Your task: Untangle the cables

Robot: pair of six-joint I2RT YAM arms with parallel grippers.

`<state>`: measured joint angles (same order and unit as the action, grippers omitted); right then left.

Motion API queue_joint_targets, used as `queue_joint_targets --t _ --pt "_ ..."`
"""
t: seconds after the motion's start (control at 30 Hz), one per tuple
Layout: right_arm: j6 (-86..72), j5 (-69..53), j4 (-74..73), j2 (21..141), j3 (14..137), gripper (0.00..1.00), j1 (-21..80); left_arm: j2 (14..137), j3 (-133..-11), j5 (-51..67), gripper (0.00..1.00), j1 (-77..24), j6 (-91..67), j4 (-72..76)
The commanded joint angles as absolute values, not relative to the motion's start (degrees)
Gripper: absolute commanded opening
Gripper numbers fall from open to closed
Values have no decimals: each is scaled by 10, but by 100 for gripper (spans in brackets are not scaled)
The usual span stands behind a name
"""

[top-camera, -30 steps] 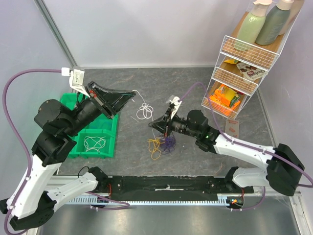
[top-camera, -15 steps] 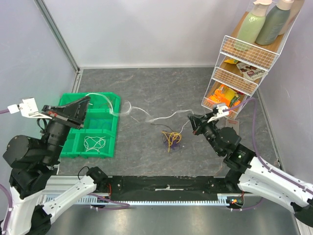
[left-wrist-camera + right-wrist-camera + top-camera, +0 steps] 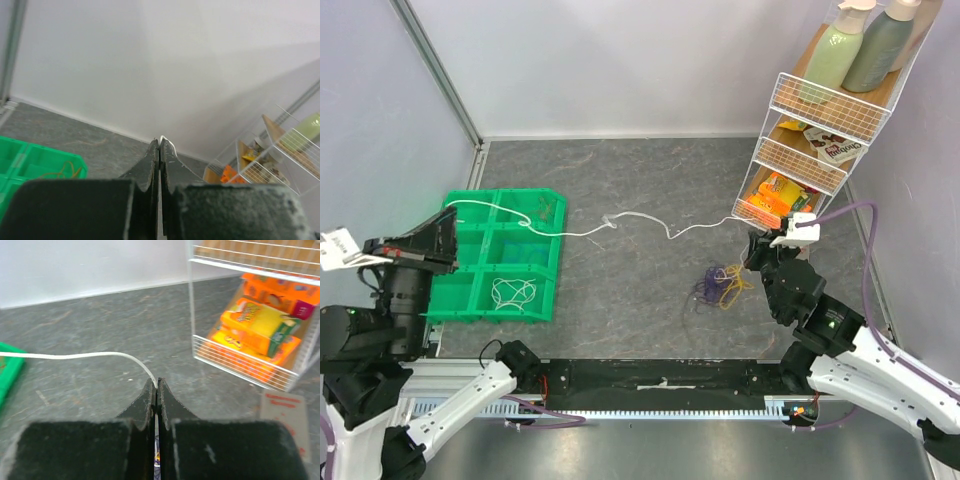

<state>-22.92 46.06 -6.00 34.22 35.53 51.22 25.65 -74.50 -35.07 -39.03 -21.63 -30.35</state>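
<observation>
A white cable [image 3: 620, 222] is stretched across the table between both grippers. My left gripper [image 3: 448, 212] hangs over the green tray [image 3: 556, 262], shut on the cable's left end; in the left wrist view the white cable [image 3: 170, 145] peeks out beside the pinched tips [image 3: 160, 141]. My right gripper [image 3: 753, 240] is shut on the other end, and the white cable [image 3: 95, 355] leaves its tips [image 3: 156, 383] to the left. The other cables, a purple, yellow and orange bundle [image 3: 721, 285], lie on the table just left of the right arm.
A white coiled cable [image 3: 513, 292] and an orange one [image 3: 546, 209] lie in tray compartments. A wire rack [image 3: 790, 165] holding snack packs and bottles [image 3: 860, 45] stands at the back right. A small card [image 3: 283, 410] lies on the table by the rack.
Both arms have pulled apart, the left one toward the near left, the right one toward the rack. The white cable went from a coil to a stretched line. The coloured bundle slid right.
</observation>
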Motion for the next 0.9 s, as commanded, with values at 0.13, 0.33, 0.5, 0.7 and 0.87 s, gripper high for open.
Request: queue_joint_targets --t 0.13,0.33,0.5,0.7,0.87 --pt "-213 588 -130 312 395 0 512 200 -782 -509 2 -391 -113 -285" --pt "-202 548 -118 337 424 0 512 187 -778 -537 2 -392 -92 -286" --pt "-177 461 -97 390 466 0 512 239 -780 -470 2 -394 -133 -347" --pt "-159 374 -106 467 511 0 512 394 -727 -346 2 -392 -199 -445" --pt "-170 342 -135 497 521 0 512 487 -622 -308 2 -392 -301 -450"
